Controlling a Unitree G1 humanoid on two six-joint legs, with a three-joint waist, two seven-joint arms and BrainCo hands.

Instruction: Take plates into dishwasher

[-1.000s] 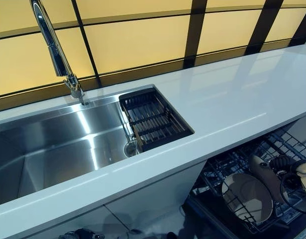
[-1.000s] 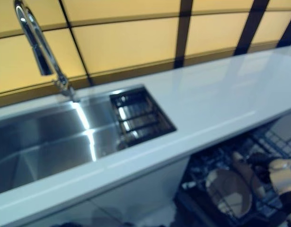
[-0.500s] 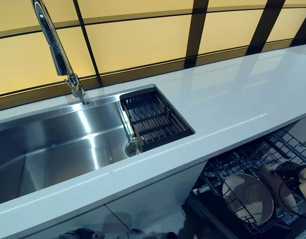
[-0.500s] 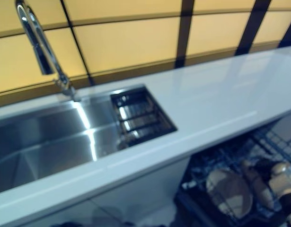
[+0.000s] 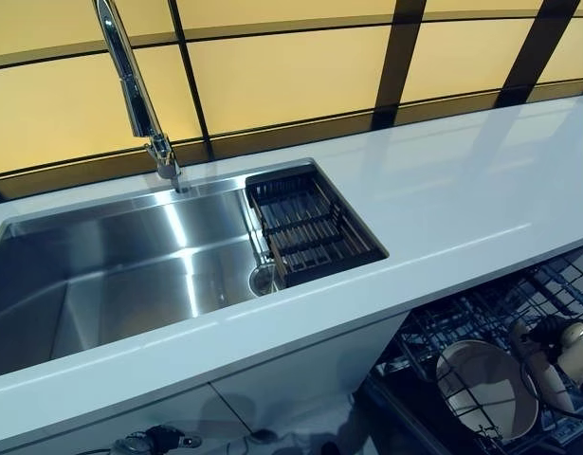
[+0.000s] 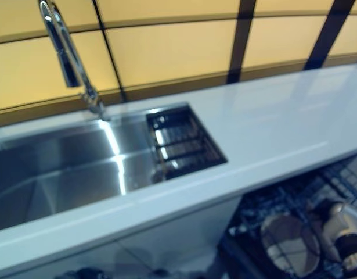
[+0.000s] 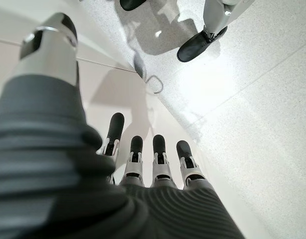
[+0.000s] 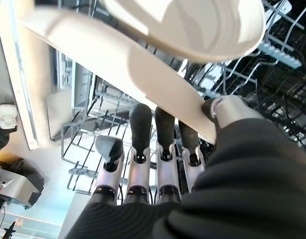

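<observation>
Basically, biggest item is the white counter (image 5: 443, 204), running across the head views with a yellow panelled wall behind it. Set into it: steel sink (image 5: 111, 275), tall chrome faucet (image 5: 130, 81) at its back edge, dark slatted drain basket (image 5: 315, 226) sitting in the sink's right end. Below the counter, lower right, the open dishwasher rack (image 5: 481, 327), dark wire.

Two cream plates (image 5: 485, 387) are in that rack. One stands on edge between the wires, face toward the camera. The second plate (image 8: 123, 67) is just right of it, tilted, rim pinched by the right hand (image 8: 157, 149): thumb (image 8: 227, 110) on one face, fingers (image 8: 141, 124) curled against the other, seen in the right wrist view with rack wires behind. The first plate shows beyond that plate in the same view. In the head views the right hand (image 5: 566, 346) sits at the far lower right edge, over the rack.

Left hand (image 7: 143, 164) shows in its wrist view and at the bottom edge of the head views: hanging low beside a white cabinet front (image 7: 23, 64), above the speckled floor (image 7: 262, 99), fingers straight and relaxed, holding nothing.
</observation>
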